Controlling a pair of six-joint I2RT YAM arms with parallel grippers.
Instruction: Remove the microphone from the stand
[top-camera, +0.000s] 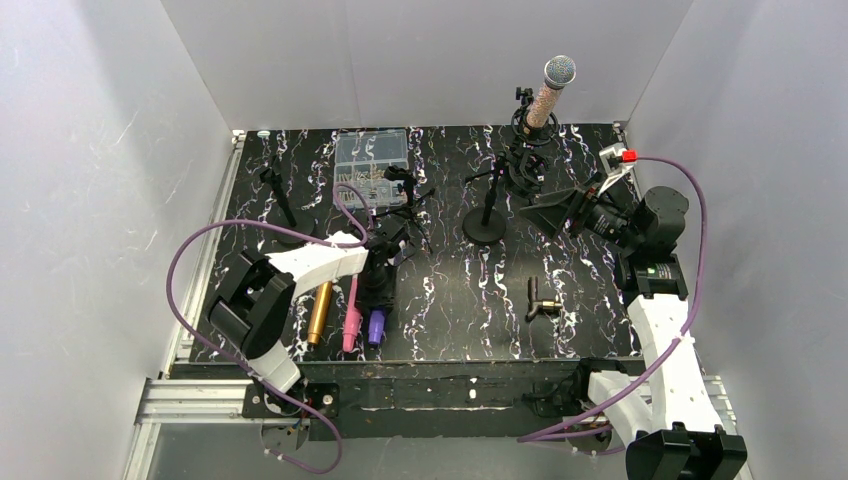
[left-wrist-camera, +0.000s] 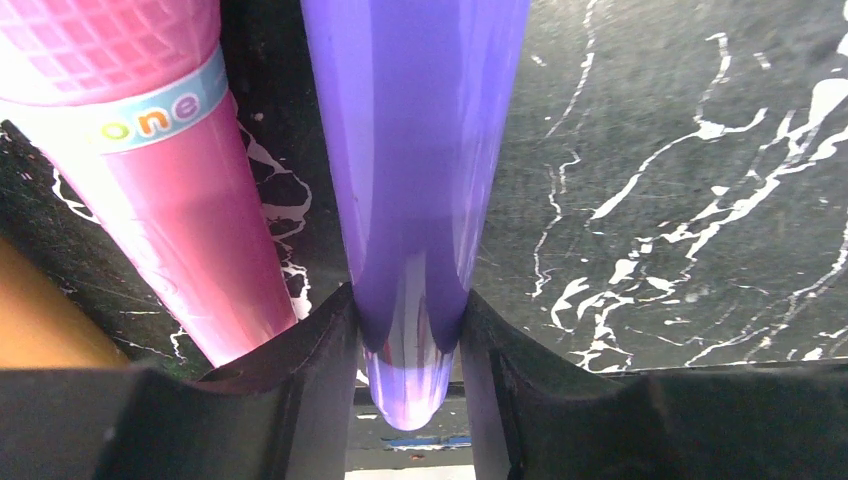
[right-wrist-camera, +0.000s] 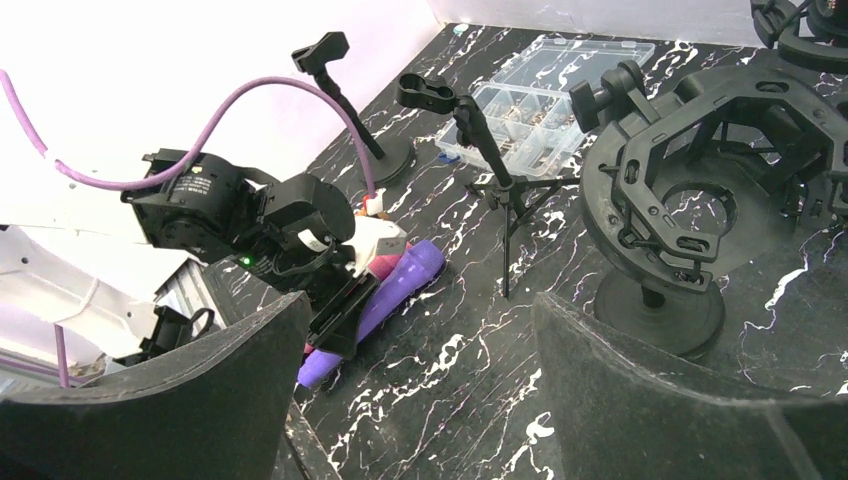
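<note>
Left gripper (left-wrist-camera: 410, 340): jaws clenched on the narrow tail end of a purple microphone (left-wrist-camera: 415, 150). We see it lying flat on the black marbled tabletop (top-camera: 460, 290), near left. A pink microphone (left-wrist-camera: 170, 180) lies just beside it on its left, and a gold microphone (top-camera: 320, 312) lies left of the pink one.

Right gripper (right-wrist-camera: 420, 310): jaws released and spread wide, nothing between them. In the top view it hangs over the right part of the tabletop, aimed toward the left.

The task microphone (top-camera: 548, 95), with silver grille and glittery body, sits tilted in its stand (top-camera: 524, 125) at the far right-centre edge. We note that neither gripper touches it.

An empty shock mount (right-wrist-camera: 690, 200) on a round base stands nearer than the microphone's stand, close to the right gripper.

Also on the tabletop:
- a clear parts box (top-camera: 371, 157) at the far centre
- a small tripod stand (top-camera: 405, 195)
- a clip stand (top-camera: 280, 195) at the far left
- a loose black clip (top-camera: 540, 300) near the right
</note>
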